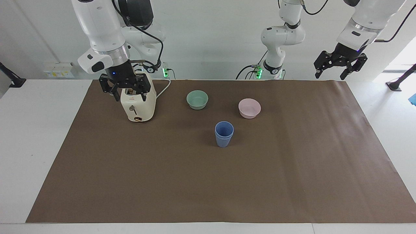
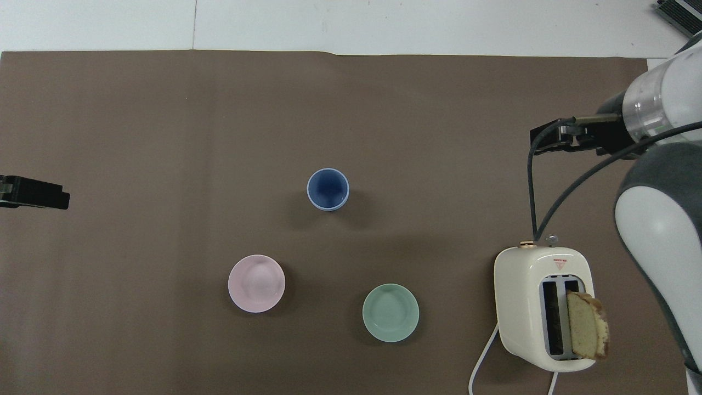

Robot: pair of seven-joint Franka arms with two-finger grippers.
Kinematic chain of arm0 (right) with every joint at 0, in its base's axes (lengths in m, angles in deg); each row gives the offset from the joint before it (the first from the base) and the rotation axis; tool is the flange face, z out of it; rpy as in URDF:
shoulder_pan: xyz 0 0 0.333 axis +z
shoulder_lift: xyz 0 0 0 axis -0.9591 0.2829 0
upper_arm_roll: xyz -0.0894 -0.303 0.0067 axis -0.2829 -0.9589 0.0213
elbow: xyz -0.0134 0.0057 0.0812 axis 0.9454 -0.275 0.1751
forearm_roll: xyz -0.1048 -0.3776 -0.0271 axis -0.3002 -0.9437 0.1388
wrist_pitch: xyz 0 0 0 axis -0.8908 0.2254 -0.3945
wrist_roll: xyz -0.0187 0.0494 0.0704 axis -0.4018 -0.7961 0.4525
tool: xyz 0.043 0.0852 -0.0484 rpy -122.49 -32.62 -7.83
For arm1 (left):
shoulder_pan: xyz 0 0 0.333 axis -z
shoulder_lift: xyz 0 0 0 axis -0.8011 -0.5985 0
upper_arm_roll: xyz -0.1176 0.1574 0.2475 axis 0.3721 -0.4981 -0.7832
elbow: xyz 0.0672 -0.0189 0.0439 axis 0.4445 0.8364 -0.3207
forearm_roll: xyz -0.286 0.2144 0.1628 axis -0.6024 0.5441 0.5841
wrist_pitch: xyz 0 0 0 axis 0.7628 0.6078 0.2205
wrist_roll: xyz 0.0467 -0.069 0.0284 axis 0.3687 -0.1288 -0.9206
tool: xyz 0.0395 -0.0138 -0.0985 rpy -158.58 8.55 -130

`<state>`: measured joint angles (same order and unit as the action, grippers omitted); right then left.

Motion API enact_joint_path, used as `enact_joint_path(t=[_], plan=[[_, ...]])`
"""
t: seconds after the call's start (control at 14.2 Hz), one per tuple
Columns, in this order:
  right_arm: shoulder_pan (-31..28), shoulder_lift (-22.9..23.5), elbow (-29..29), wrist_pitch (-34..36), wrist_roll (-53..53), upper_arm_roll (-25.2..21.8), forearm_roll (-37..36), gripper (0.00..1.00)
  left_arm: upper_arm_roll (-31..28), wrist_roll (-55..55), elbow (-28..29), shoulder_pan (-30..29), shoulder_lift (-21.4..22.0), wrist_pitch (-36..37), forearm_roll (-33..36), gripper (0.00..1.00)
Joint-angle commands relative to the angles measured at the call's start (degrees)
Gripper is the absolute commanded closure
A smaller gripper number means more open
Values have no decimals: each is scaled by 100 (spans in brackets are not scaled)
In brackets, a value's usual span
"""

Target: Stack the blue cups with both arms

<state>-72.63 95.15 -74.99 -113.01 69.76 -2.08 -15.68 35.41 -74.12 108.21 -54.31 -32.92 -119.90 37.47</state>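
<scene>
Facing view: blue cups [image 1: 224,134] nested one inside the other, upright on the brown mat [image 1: 208,182], roughly mid-table. Rim of the inner cup sitting just above the rim of the outer one. Farther from the robots than both bowls; green bowl [image 1: 197,99] toward the right arm's end, pink bowl [image 1: 249,108] toward the left arm's end, both apart from the stack.

Right gripper [image 1: 124,87] raised over the mat, farther from the robots than the cream toaster [image 1: 138,105], fingers spread, nothing between them. Slice of bread [image 2: 587,333] standing in one toaster slot, seen plainly from overhead. Toaster cable trailing toward the robots' edge of the mat.

Left gripper [image 1: 340,63] held high over the mat at the left arm's end, well away from the robots' edge; fingers parted, empty. Left arm waiting.

Overhead view: stack [image 2: 328,189] seen as a single blue circle with a paler rim, clear of both grippers. Right gripper [image 2: 570,135] at the frame edge over the mat, well apart from the cups. Left gripper [image 2: 34,192] just visible as a black block at the other edge. Pink bowl [image 2: 256,283] and green bowl [image 2: 390,312] nearer to the robots than the stack.
</scene>
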Motion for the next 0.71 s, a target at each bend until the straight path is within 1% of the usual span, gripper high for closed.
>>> enact_joint_path(t=[0.0,0.28,0.63], plan=[[-198,-188,-84,193,367,69,-175,0,22,43,47,-78,63,47,-72,0],[-400,-303,-111,229,412,70,-52,0,22,51,47,-78,63,47,-72,0],[-743,-321,-119,308,736,78,-43,0,22,51,47,-78,63,38,-72,0]])
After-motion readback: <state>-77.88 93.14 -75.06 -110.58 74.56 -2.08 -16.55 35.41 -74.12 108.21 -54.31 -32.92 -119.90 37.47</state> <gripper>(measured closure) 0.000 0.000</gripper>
